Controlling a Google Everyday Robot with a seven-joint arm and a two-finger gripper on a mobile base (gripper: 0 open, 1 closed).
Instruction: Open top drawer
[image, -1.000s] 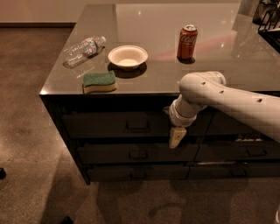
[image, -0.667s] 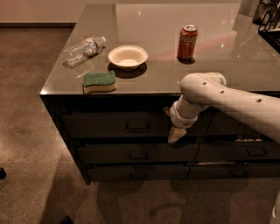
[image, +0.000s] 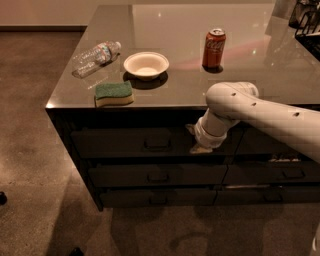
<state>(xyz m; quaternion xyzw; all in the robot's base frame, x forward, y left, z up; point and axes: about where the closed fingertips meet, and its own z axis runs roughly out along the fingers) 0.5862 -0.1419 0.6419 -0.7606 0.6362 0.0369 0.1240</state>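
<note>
Hovering just right of the handle (image: 157, 144), our gripper (image: 201, 146) sits before the top drawer (image: 112, 143), which runs sideways beneath the counter (image: 165, 100), front facing us; its grip we cannot tell.

Coca-Cola (white script) on can (image: 213, 48).

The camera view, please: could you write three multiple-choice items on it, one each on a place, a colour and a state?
1. Where is the gripper? A) on the countertop B) before the top drawer, right of its handle C) by the floor
2. What colour is the sponge on top? A) green B) red C) blue
3. The top drawer is: A) pulled far out B) shut C) missing
Answers: 1 B, it hangs at the drawer front; 2 A, its upper face is green; 3 B, its front lies flush with the lower drawer.
</note>
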